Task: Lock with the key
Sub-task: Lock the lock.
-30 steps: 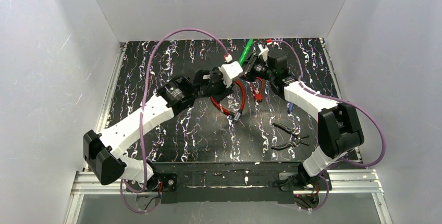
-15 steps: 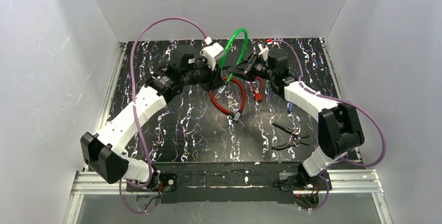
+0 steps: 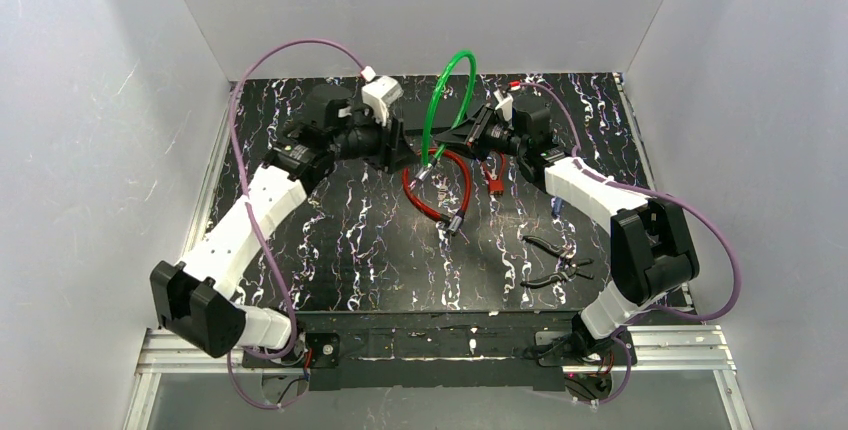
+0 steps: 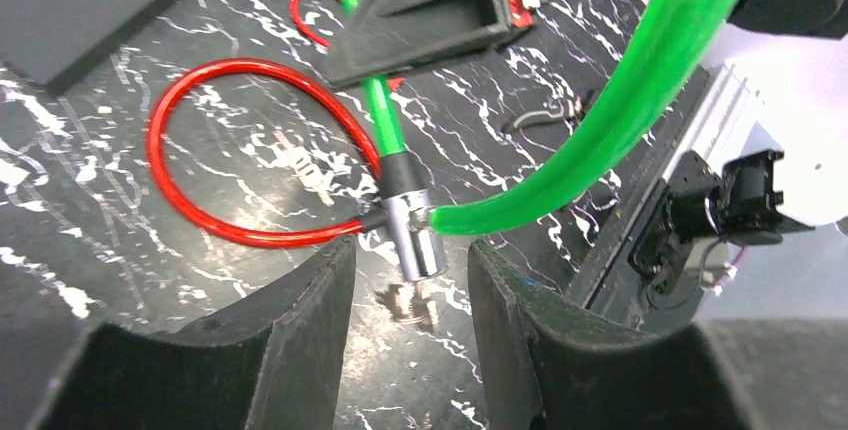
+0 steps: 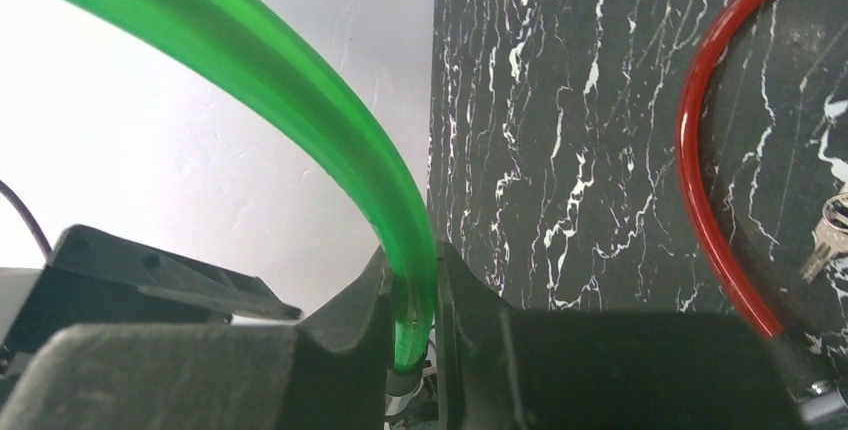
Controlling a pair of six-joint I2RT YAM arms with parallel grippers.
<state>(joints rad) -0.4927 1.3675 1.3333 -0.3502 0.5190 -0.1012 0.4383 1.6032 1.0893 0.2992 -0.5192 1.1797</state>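
A green cable lock (image 3: 445, 100) stands as an upright loop, held by my right gripper (image 3: 450, 140), which is shut on the cable just above its silver barrel (image 4: 415, 235). In the right wrist view the green cable (image 5: 405, 250) is pinched between the fingers. A blurred key bunch (image 4: 408, 300) hangs under the barrel. My left gripper (image 4: 410, 290) is open, its fingers (image 4: 300, 340) on either side of the barrel's lower end and the keys, touching neither. In the top view the left gripper (image 3: 410, 153) sits just left of the barrel.
A red cable lock (image 3: 440, 190) lies on the black marbled table (image 3: 330, 250) under the green one, with a key (image 5: 825, 240) beside it. Pliers (image 3: 555, 260) lie at the front right. A red-handled item (image 3: 493, 172) and a small blue item (image 3: 556, 207) lie near the right arm.
My left arm has swung back to the left, away from the lock, and the green loop now shows in full. The right gripper has kept its hold in place.
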